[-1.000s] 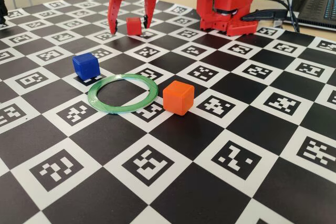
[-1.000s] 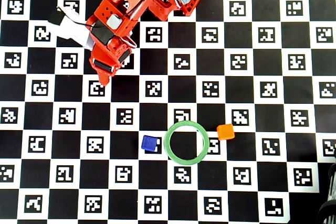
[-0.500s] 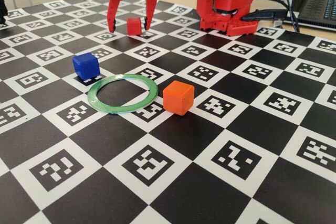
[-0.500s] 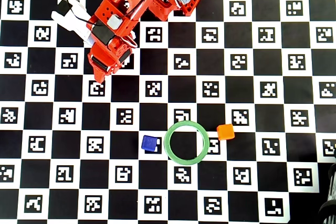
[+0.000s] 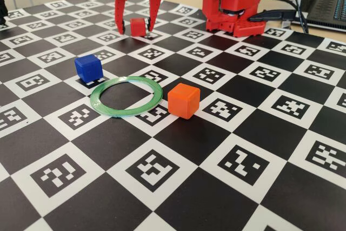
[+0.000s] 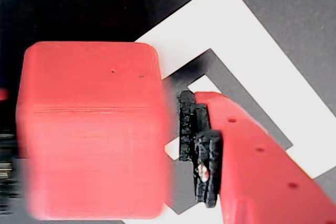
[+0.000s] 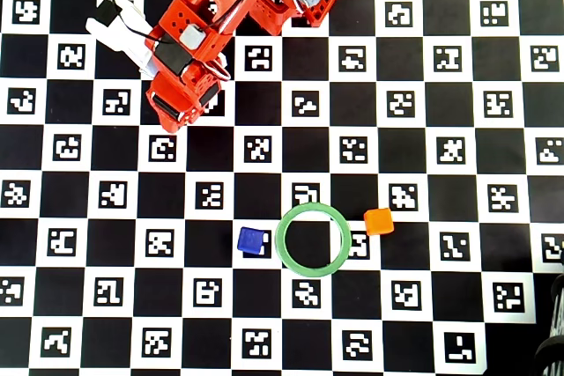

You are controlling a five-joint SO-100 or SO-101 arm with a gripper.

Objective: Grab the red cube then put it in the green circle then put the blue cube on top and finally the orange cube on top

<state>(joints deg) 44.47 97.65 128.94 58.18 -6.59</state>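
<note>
Black-and-white checkered board [image 5: 254, 128] with square code markings. Red cube [image 5: 138, 26], deep-blue cube [image 5: 88, 68], bright-orange cube [image 5: 183, 100], green ring [image 5: 126, 97]. Red robot arm [image 7: 198, 33].

It looked like a robotics lab: a black-and-white checkered marker board [image 5: 254, 133] covered the table, and a dark laptop [image 5: 327, 4] stood behind.

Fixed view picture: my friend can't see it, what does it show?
A red robot gripper straddles a small red plastic cube at the back of a checkered board. Nearer, a flat green plastic ring lies between a blue cube and an orange cube.
</note>
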